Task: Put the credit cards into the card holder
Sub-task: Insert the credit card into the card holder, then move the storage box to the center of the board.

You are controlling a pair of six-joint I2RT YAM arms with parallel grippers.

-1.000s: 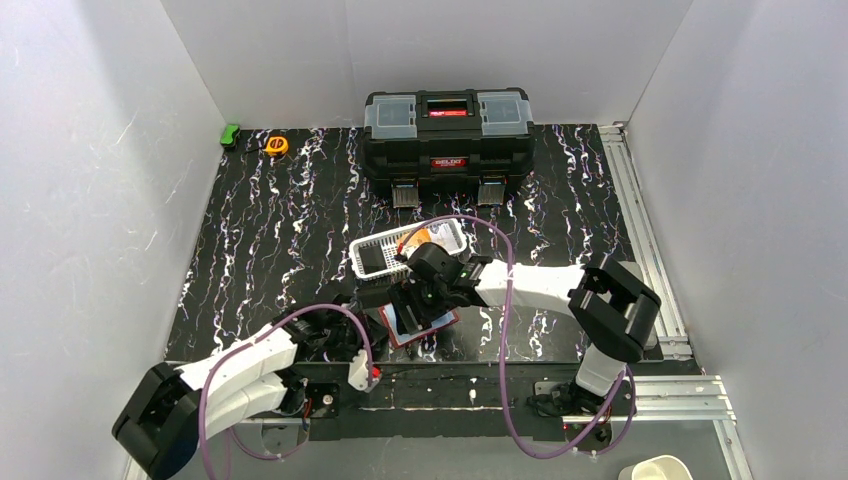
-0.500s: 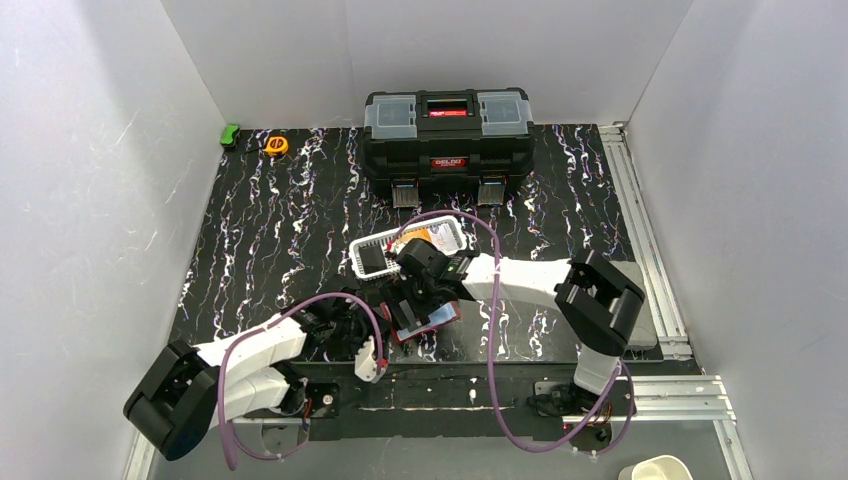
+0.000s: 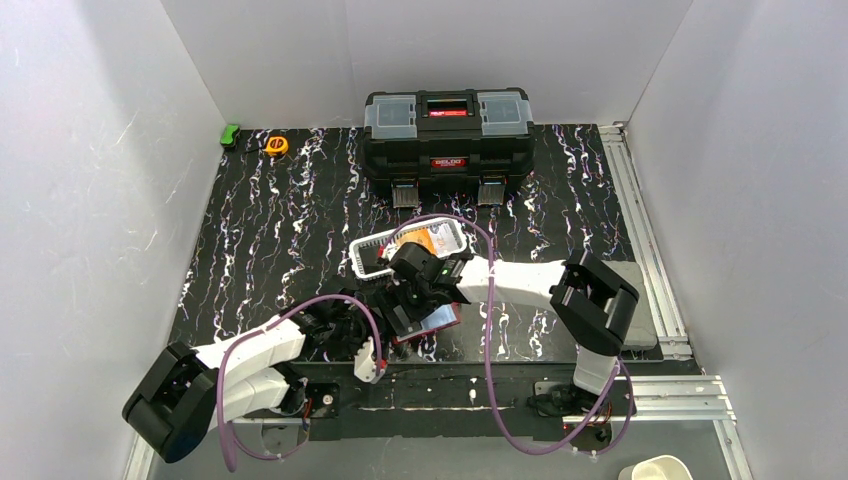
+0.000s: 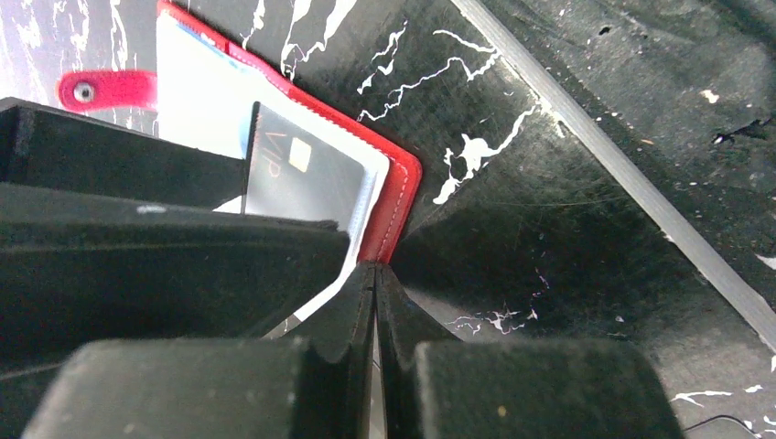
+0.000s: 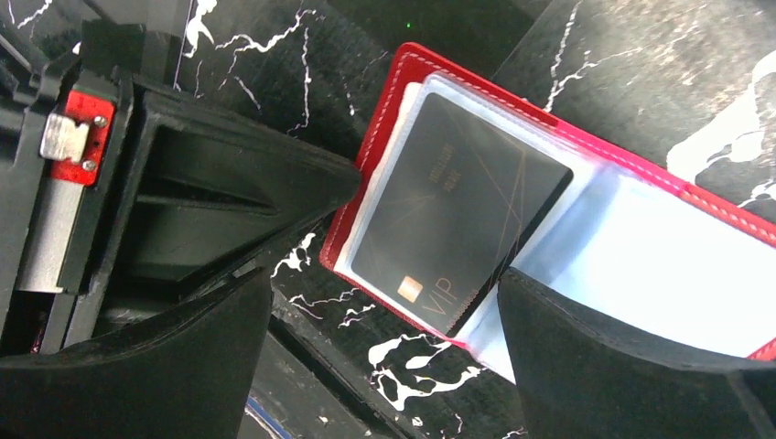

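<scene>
Judging by how things lie, the job is only partly done. The holder (image 5: 512, 96) lies open on the counter (image 3: 300, 230) near its front edge, between the two arms. One black card (image 5: 458, 210) lies on its left leaf at a slant, a corner reaching the fold. It looks partly under the clear sleeve, but I cannot tell whether it is fully seated.

The right gripper (image 5: 380, 311) hangs just above the holder with its jaws spread wide and nothing in them. The left gripper (image 4: 375, 274) is closed, its tips touching the holder's red corner, apparently steadying it.

An orange card (image 3: 438, 240) shows in the white basket (image 3: 365, 262) just behind. The other cards there are hidden by the arm. Left to do, most likely: settle the black card and bring over the rest.
</scene>
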